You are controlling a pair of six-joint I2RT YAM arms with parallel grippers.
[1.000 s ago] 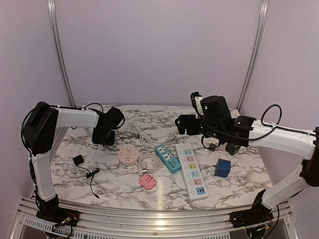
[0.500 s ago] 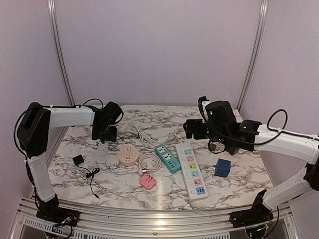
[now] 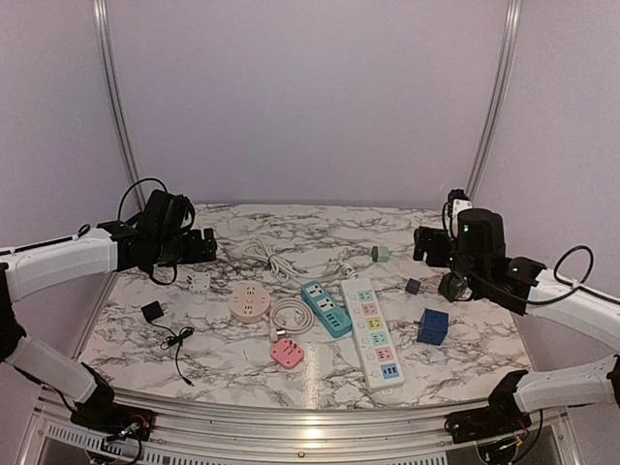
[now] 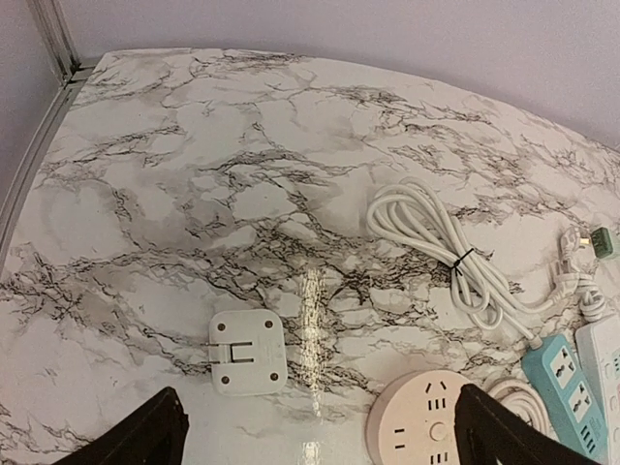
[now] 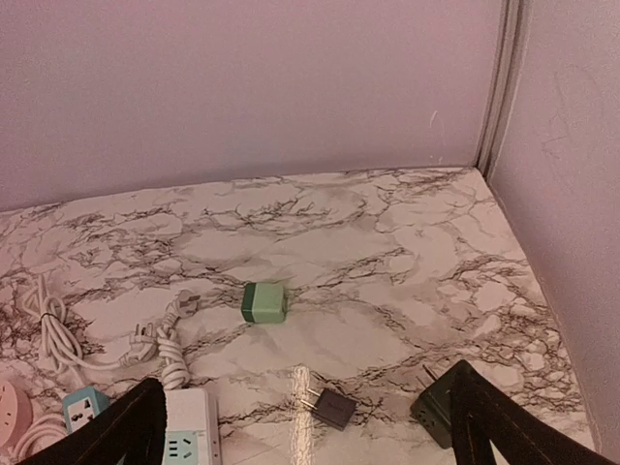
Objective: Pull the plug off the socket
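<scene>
A white plug (image 4: 247, 352) lies flat on the marble table (image 4: 194, 174), prongs folded, to the left of the round pink socket (image 4: 436, 426). My left gripper (image 4: 320, 448) hovers open above and behind them, holding nothing. In the top view the white plug (image 3: 199, 282) sits just in front of the left gripper (image 3: 201, 245). My right gripper (image 5: 310, 441) is open over a green plug (image 5: 263, 302), a small dark adapter (image 5: 334, 407) and a dark green plug (image 5: 436, 412), all loose. The right gripper (image 3: 427, 243) is at the table's right rear.
A teal power strip (image 3: 325, 308), a long white power strip (image 3: 372, 331), a small pink socket (image 3: 287, 353) and a blue cube (image 3: 433, 326) lie mid-table. A coiled white cable (image 4: 441, 252) sits behind them. A black adapter with its cord (image 3: 152, 311) lies near the left edge.
The left gripper has opened wide and risen, away from the white plug on the table. The right arm has swung out to the right.
</scene>
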